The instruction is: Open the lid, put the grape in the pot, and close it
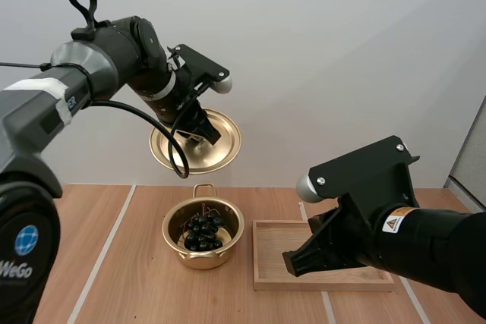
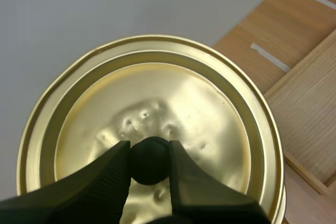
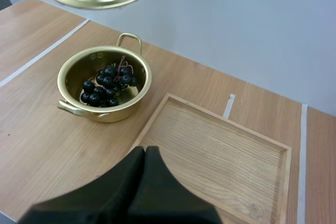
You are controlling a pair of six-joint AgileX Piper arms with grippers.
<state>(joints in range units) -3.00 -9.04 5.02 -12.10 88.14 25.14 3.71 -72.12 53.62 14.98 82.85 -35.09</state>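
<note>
My left gripper (image 2: 149, 160) pinches the black knob (image 2: 149, 161) of the gold lid (image 2: 157, 98), held above the gold pot.

White letters reading "WeGo", under a round blue globe mark (image 1: 26, 240), stand on the black base (image 1: 21, 282) of the left arm, far back from the left gripper (image 1: 199, 133). Just behind the right gripper (image 1: 291, 265), its arm carries a small label (image 1: 392, 223) with a yellow warning triangle. The label's fine print cannot be read.
</note>
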